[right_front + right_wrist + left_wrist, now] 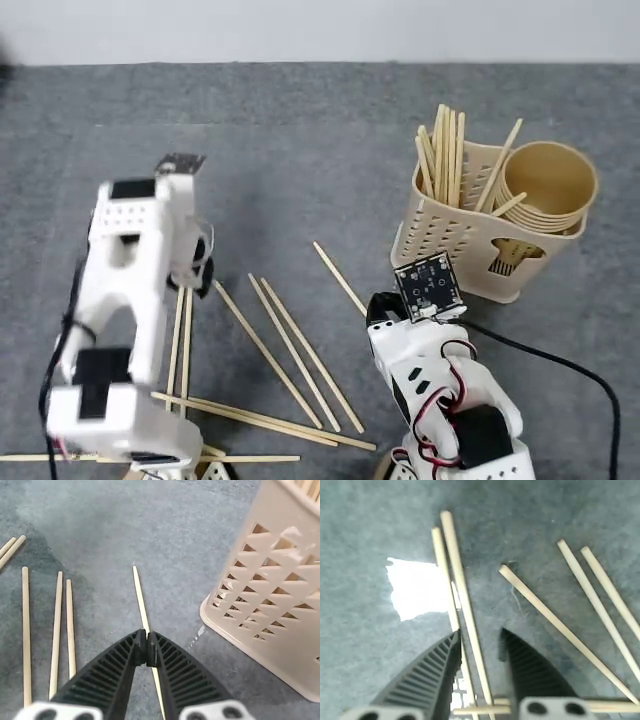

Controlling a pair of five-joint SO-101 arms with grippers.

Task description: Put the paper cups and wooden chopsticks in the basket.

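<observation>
At the left of the grey carpeted table (300,130), the left gripper (479,635) stands with jaws apart, astride one of two pale wooden chopsticks (461,590) lying side by side; more loose chopsticks (285,350) lie mid-table; the right gripper (146,647) has its jaws together over a single chopstick (139,595), beside the beige perforated plastic basket (440,240); stacked tan paper cups (550,180) and upright chopsticks (445,150) sit inside.

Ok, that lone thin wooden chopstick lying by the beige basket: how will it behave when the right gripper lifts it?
The thin wooden chopstick looks rigid and light, so it likely won't droop. It's long and slender, so gripped near one end it would probably pivot in the grip. Lying flat on the grey mat, it may roll little if nudged.
</observation>
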